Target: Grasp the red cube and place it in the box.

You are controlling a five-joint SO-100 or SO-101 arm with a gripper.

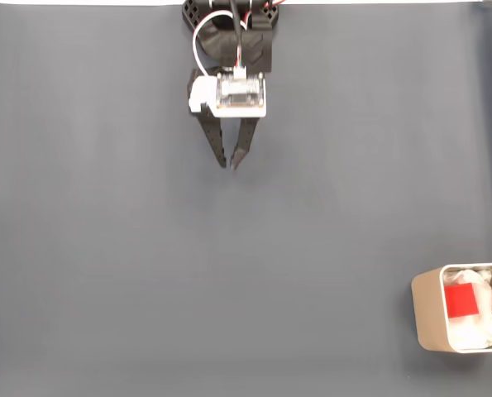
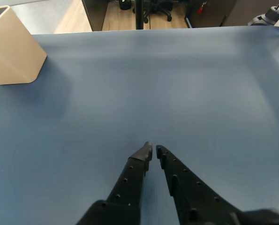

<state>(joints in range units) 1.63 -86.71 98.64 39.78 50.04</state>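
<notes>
Red cube [image 1: 461,300] lies inside the box [image 1: 427,318] at the desk's corner, gripper [image 1: 228,164] nearly closed and empty well apart, so little can fail now.

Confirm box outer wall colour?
Beige; the box wall shows best in the wrist view.

Dark grey mat [image 1: 105,248], office chair base [image 2: 157,8], wood floor [image 2: 73,18]
</notes>
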